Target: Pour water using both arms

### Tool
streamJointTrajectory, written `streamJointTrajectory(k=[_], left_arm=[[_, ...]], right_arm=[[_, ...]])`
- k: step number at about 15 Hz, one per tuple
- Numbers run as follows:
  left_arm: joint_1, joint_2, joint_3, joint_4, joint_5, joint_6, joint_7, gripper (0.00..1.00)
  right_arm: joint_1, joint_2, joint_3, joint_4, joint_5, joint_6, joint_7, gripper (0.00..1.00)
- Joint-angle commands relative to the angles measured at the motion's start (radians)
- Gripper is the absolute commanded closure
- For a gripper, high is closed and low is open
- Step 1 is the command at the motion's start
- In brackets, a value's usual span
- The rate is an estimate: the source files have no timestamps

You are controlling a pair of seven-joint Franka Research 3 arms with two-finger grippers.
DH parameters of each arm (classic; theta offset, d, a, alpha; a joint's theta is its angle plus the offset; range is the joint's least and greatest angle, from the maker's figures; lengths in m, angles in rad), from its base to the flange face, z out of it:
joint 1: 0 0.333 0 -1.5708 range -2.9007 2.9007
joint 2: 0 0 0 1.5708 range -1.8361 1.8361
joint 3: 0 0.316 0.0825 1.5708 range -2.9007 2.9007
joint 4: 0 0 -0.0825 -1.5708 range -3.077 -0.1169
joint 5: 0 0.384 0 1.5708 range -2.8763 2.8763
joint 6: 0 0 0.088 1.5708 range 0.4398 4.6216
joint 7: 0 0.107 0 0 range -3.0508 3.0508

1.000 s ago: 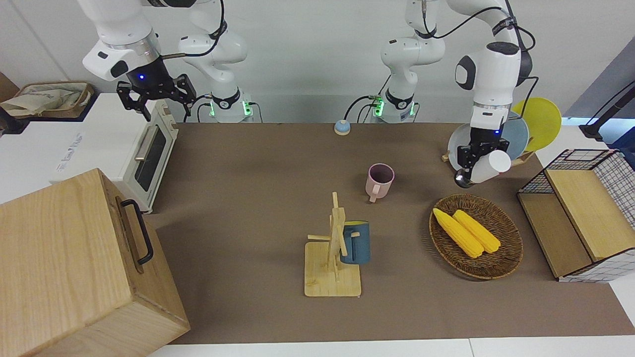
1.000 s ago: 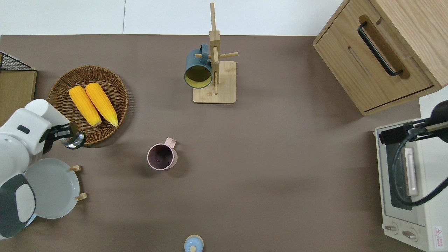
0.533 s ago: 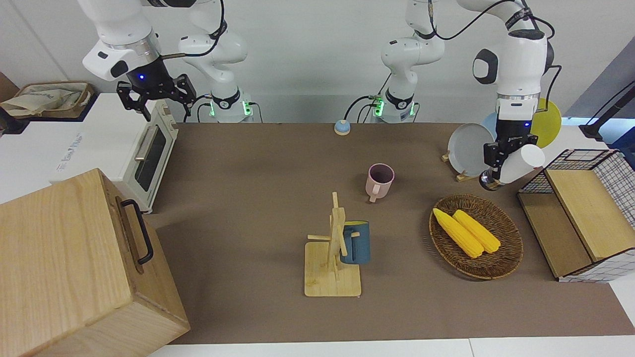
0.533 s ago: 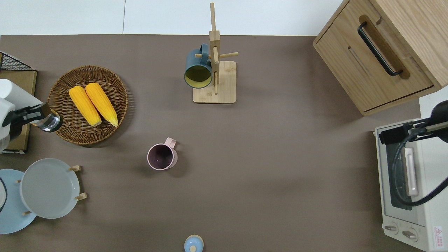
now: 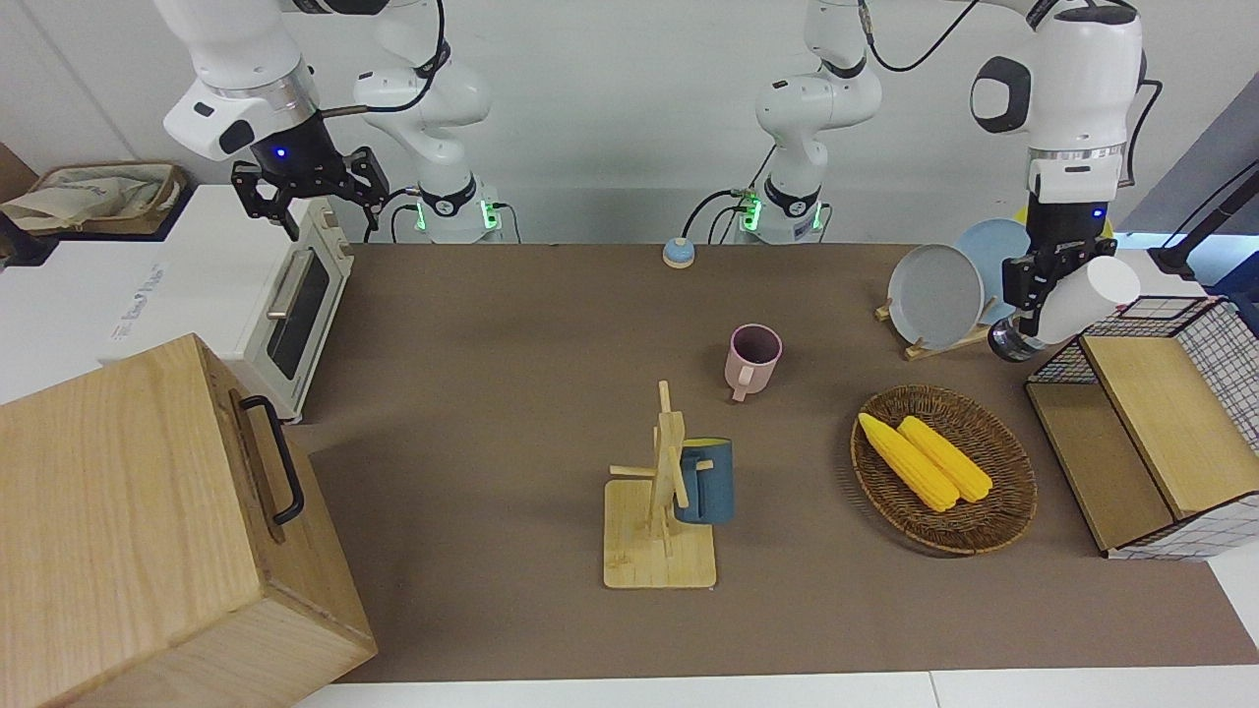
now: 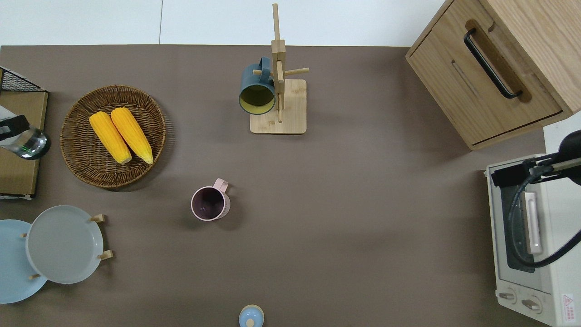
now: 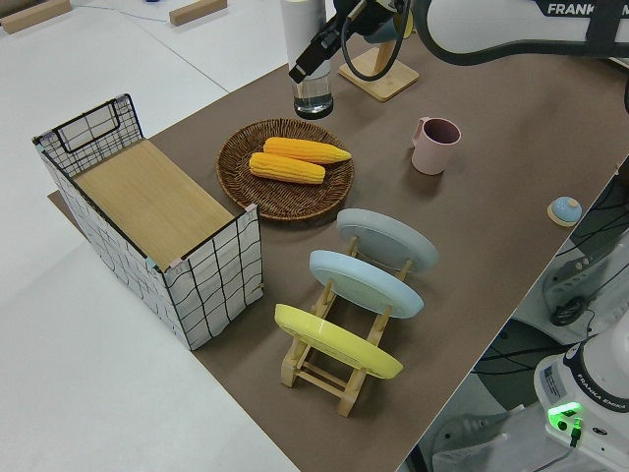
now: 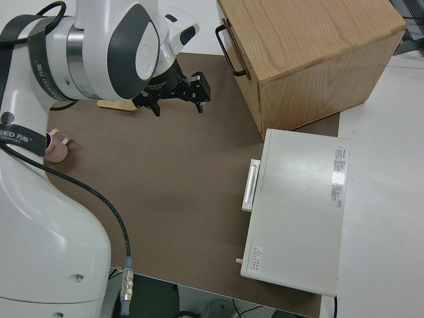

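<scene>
My left gripper (image 5: 1031, 287) is shut on a bottle (image 5: 1080, 298) with a white body and a clear base that holds water. It carries the bottle tilted in the air, over the wooden shelf of the wire rack (image 6: 18, 136) at the left arm's end of the table. The bottle (image 6: 26, 144) shows at the edge of the overhead view and in the left side view (image 7: 313, 90). A pink mug (image 5: 753, 359) stands upright near the table's middle, well apart from the bottle. My right arm is parked, its gripper (image 5: 307, 189) open and empty.
A wicker basket (image 5: 993, 526) holds two corn cobs (image 5: 925, 459). A plate rack (image 7: 339, 364) carries three plates. A mug tree (image 5: 661, 492) holds a blue mug (image 5: 706, 482). There are also a wooden cabinet (image 5: 148, 521), a toaster oven (image 5: 290, 305) and a small blue bell (image 5: 678, 254).
My left arm has carried the bottle from beside the basket toward the left arm's end of the table, to over the wire rack. The right arm has not moved.
</scene>
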Motion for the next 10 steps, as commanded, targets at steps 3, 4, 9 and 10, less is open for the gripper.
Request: streamJointTrajectory(k=[3, 4, 9, 10], left_arm=[[0.063, 0.041, -0.001, 0.156, 0.01, -0.084, 0.085, 1.0], [0.076, 0.044, 0.002, 0.171, -0.008, -0.096, 0.113, 1.0], [0.086, 0.075, 0.093, 0.231, -0.147, -0.111, 0.312, 1.0], [0.086, 0.078, 0.116, 0.236, -0.183, -0.111, 0.364, 1.0]], right_arm=[[-0.002, -0.017, 0.001, -0.016, 0.005, 0.001, 0.004, 0.011], [-0.002, -0.017, 0.001, -0.016, 0.005, 0.001, 0.004, 0.011], [-0.002, -0.016, 0.001, -0.015, 0.005, 0.001, 0.004, 0.011], [-0.002, -0.016, 0.001, -0.015, 0.005, 0.001, 0.004, 0.011]])
